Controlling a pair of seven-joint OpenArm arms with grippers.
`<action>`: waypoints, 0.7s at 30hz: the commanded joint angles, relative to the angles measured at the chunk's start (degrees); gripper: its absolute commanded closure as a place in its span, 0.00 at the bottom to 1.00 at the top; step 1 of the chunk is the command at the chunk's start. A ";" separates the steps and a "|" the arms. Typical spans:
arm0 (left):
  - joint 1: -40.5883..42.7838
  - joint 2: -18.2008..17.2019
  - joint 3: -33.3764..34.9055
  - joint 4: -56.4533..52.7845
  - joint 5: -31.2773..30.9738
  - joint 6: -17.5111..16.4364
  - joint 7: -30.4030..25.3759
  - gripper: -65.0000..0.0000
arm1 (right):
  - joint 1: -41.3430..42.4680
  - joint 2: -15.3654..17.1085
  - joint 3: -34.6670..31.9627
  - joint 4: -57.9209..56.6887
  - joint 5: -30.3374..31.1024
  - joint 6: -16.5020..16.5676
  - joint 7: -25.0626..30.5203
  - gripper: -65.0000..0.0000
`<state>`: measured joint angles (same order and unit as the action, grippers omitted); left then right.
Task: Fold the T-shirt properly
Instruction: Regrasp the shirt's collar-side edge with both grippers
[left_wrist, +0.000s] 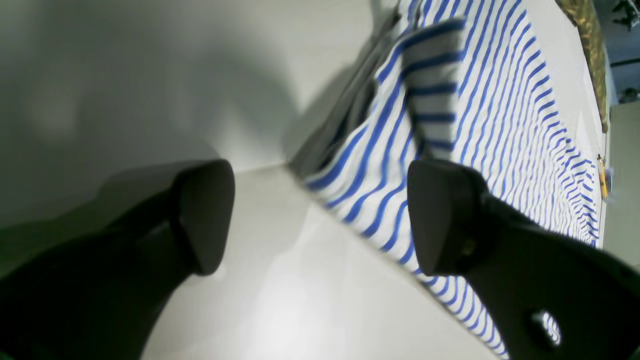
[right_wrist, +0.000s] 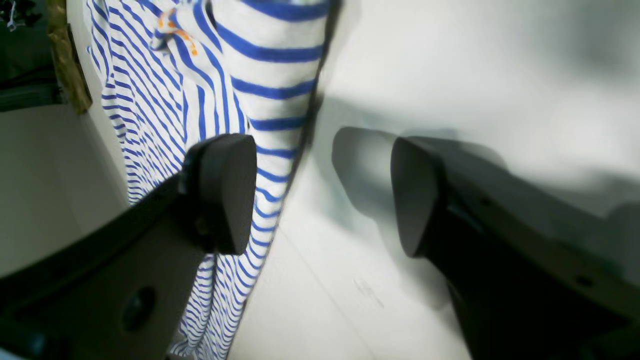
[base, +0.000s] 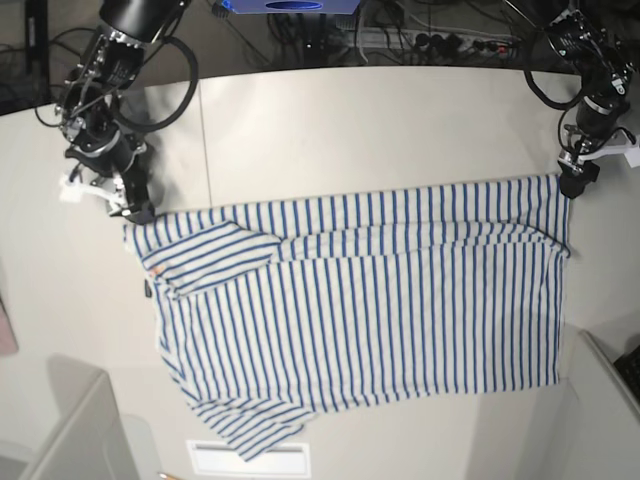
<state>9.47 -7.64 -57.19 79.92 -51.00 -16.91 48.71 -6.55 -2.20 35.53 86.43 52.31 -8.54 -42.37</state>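
Striped T-shirt (base: 370, 300) spread flat on the tabletop (base: 350, 120), both end effectors open and empty at its far corners.

Left end effector (left_wrist: 320, 217) and right end effector (right_wrist: 322, 192) grip nothing; the cloth looks light and limp, likely best pinched at a hem corner.

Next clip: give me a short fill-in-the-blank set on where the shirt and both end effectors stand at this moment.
1. The T-shirt lies spread on the table and is white with ____ stripes.
2. The left end effector has its jaws ____, with no cloth between them.
3. The right end effector holds ____.
4. The small mark on the sleeve is ____.

Missing words: blue; open; nothing; orange
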 joint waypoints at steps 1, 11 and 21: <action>-0.46 -0.67 -0.17 -0.14 -0.82 -0.63 -0.66 0.21 | 0.61 0.39 0.12 -0.24 -0.23 -0.12 -0.05 0.39; -2.93 -1.02 -0.26 -6.21 -0.73 -0.63 -0.66 0.21 | 4.57 1.63 -0.50 -6.30 -0.31 -0.12 4.17 0.39; -2.93 -1.02 -0.26 -6.38 -0.82 -0.54 -0.66 0.45 | 6.59 1.98 -0.58 -11.49 -0.40 -0.12 4.44 0.39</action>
<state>6.39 -8.12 -57.34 73.19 -52.27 -17.93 47.37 0.43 -0.19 34.94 75.59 54.28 -6.74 -36.58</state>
